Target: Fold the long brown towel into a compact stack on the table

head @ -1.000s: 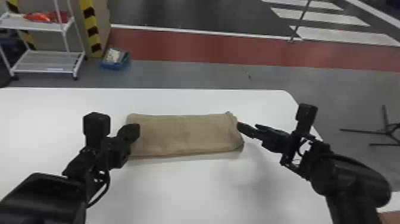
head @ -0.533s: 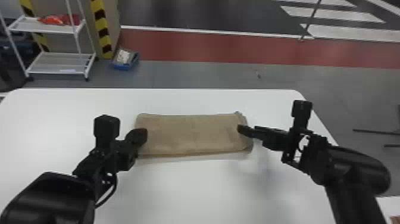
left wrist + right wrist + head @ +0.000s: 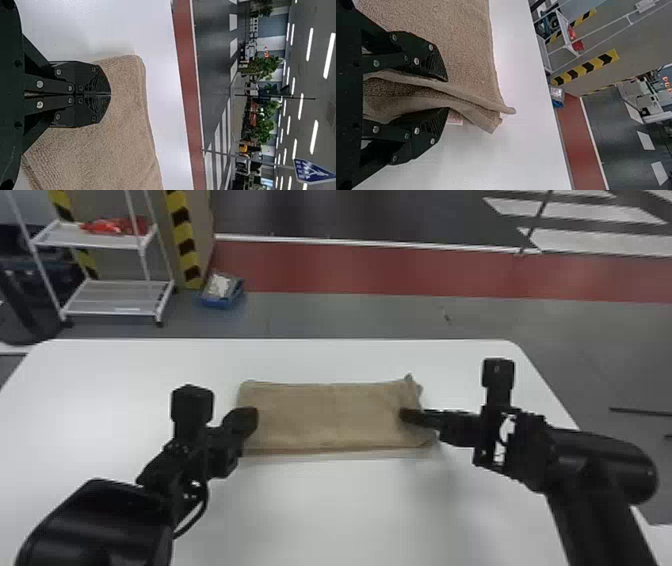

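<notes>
The brown towel [image 3: 330, 415] lies folded as a flat rectangle across the table. At its left end my left gripper [image 3: 247, 421] is shut; in the left wrist view the left gripper [image 3: 110, 95] has its fingertips together above the towel [image 3: 119, 158], with no cloth visible between them. My right gripper [image 3: 406, 416] is at the towel's right end. Seen from the right wrist, the right gripper [image 3: 447, 95] is open, and the layered, slightly parted edges of the towel [image 3: 462, 39] lie between its fingers. A small pale tag [image 3: 455, 118] sticks out beside the lower finger.
The white table [image 3: 320, 510] extends around the towel, its far edge beyond it. Past that edge, on the floor, stand a white shelf rack [image 3: 117, 297] and a blue bin [image 3: 222, 292].
My right gripper has moved left, from just beside the towel's right end to around its edge. The head view has turned somewhat left; the left gripper stays at the towel's left end.
</notes>
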Motion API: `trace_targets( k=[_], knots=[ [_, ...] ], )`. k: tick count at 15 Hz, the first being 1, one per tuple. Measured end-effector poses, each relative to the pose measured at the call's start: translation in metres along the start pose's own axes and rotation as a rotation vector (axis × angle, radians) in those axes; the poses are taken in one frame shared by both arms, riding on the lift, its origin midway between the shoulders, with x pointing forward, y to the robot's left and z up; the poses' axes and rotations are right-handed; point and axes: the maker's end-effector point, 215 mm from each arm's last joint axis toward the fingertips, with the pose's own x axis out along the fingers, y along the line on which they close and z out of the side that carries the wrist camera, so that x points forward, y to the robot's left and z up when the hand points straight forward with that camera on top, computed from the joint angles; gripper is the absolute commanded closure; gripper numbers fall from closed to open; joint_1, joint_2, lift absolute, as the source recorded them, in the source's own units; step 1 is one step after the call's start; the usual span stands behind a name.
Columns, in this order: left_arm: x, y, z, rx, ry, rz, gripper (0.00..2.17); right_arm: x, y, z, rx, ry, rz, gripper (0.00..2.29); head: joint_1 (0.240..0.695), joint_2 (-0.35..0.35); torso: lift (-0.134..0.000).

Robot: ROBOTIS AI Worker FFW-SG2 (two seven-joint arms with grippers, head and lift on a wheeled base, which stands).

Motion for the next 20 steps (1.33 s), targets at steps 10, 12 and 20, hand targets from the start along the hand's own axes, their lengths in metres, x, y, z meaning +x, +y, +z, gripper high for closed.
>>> trace_targets(
  k=[10,12,20],
  knots=[
    [0.002,-0.006,-0.002,0.023,0.011,-0.013,1.89,-0.024,0.12,0.054,-0.049,-0.066,0.19,1.24,0.695,-0.029,-0.121],
    [0.003,-0.013,-0.008,0.021,0.033,-0.03,1.89,-0.013,0.158,0.065,-0.08,-0.061,0.213,1.24,0.695,-0.003,-0.121],
    [0.002,-0.03,-0.027,0.009,0.098,-0.067,1.89,0.041,0.222,0.058,-0.126,0.02,0.223,1.24,0.695,0.067,-0.121]
  ],
)
